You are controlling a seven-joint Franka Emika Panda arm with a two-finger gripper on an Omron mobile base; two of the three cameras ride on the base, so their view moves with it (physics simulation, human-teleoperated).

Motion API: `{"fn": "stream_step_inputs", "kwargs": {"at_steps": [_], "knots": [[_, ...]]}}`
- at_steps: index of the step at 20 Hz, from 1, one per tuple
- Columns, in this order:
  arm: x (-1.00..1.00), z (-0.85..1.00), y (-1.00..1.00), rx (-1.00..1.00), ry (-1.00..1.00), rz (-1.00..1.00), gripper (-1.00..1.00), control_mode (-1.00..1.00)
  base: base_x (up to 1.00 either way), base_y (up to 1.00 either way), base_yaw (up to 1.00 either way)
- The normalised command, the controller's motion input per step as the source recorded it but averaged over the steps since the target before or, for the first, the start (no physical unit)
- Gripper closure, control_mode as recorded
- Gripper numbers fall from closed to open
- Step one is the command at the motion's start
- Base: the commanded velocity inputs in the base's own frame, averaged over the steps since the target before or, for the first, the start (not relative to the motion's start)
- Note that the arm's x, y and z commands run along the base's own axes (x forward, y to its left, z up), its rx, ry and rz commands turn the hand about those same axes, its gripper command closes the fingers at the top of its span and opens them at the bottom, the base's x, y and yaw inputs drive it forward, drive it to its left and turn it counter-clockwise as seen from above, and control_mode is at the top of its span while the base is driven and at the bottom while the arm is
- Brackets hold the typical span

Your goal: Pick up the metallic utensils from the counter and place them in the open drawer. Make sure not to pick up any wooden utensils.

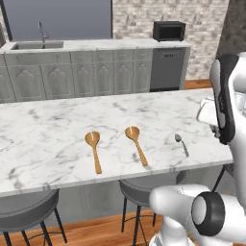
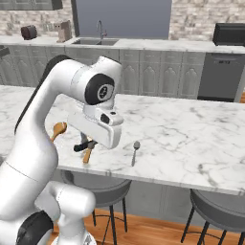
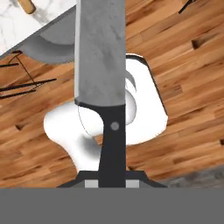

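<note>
Knife (image 3: 103, 78) clamped in end effector (image 3: 110, 181), spoon (image 1: 181, 143) on counter (image 1: 57, 129)

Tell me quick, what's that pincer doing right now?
Pincer: closed on the knife, gripping its black handle, blade pointing away over the wooden floor.

The black-handled knife with its grey steel blade (image 3: 101, 65) runs off the top of the hand view, tip cut away, and its handle base sinks out of sight between the gripper (image 3: 110, 181) fingers. Over on the right base view, the arm's white body covers most of the two tan wooden spoons (image 2: 59, 129), leaving one round bowl and a scrap of handle. The long white marble counter (image 1: 48, 125) is clipped by the left edge in the left base view.
</note>
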Motion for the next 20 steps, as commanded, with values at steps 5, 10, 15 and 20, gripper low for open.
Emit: {"fn": "stream_step_inputs", "kwargs": {"at_steps": [5, 10, 15, 20], "knots": [[-0.7, -0.31, 0.06, -0.12, -0.46, 0.12, 1.0, -1.0, 0.0, 0.0, 0.0], [0.02, -0.01, 0.07, -0.29, -0.01, 0.13, 1.0, -1.0, 0.0, 0.0, 0.0], [0.28, 0.08, 0.31, -0.16, 0.32, 0.04, 1.0, -1.0, 0.0, 0.0, 0.0], [0.0, 0.0, 0.02, 0.0, 0.0, 0.0, 1.0, -1.0, 0.0, 0.0, 0.0]]}}
